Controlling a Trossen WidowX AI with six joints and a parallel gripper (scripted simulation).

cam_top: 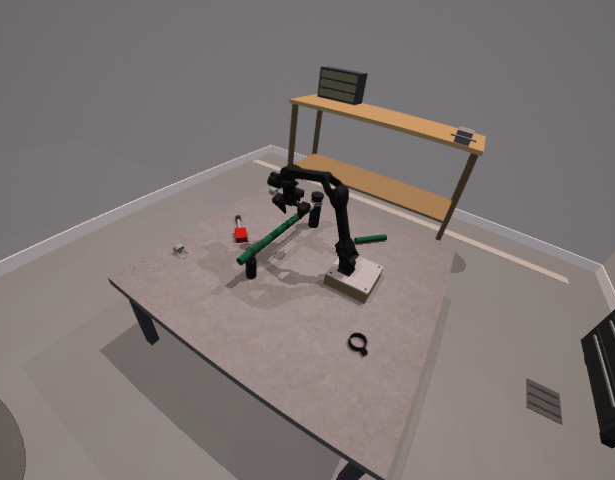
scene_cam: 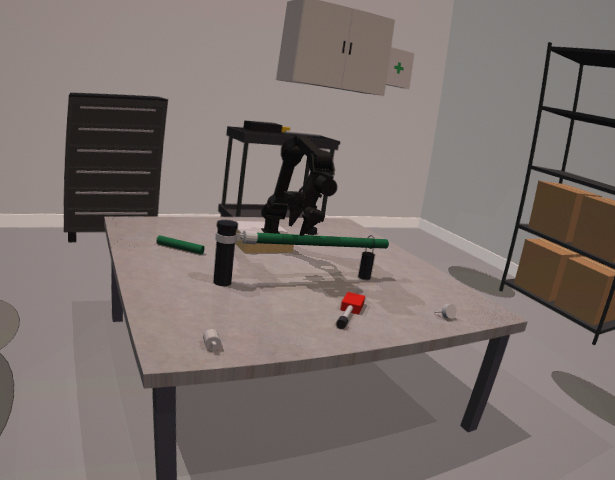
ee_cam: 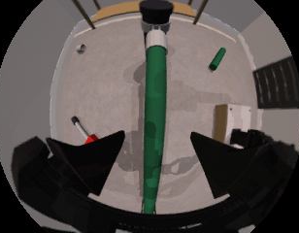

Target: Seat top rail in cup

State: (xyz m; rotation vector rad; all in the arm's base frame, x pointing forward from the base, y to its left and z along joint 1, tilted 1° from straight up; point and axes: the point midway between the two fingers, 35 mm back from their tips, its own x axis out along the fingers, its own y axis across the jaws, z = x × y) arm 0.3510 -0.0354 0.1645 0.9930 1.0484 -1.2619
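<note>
The green rail point(cam_top: 270, 238) point(scene_cam: 325, 241) point(ee_cam: 155, 107) lies nearly level between the two posts. Its far end meets the mouth of the pale rail-end cup point(scene_cam: 249, 236) point(ee_cam: 156, 40); how deep it sits inside is hidden. The cup hangs on the grey brace band point(scene_cam: 226, 237), high on the big black post point(cam_top: 314, 218) point(scene_cam: 223, 266) just under its cap. The rail's other end passes through the wire loop above the small post point(cam_top: 251, 268) point(scene_cam: 365, 266). My gripper point(cam_top: 293, 209) point(scene_cam: 299, 227) point(ee_cam: 157, 135) is open wide, with a finger to each side of the rail and visible gaps in the wrist view.
A red-headed tool point(cam_top: 240, 235) point(scene_cam: 353, 302) lies beside the rail. A short green tube point(cam_top: 370, 238) point(scene_cam: 180, 244) point(ee_cam: 217, 58) lies near the arm's base block point(cam_top: 369, 273). A black ring clamp point(cam_top: 357, 343), a pale cap point(scene_cam: 448, 311) and a pale cup point(scene_cam: 210, 339) also lie on the table.
</note>
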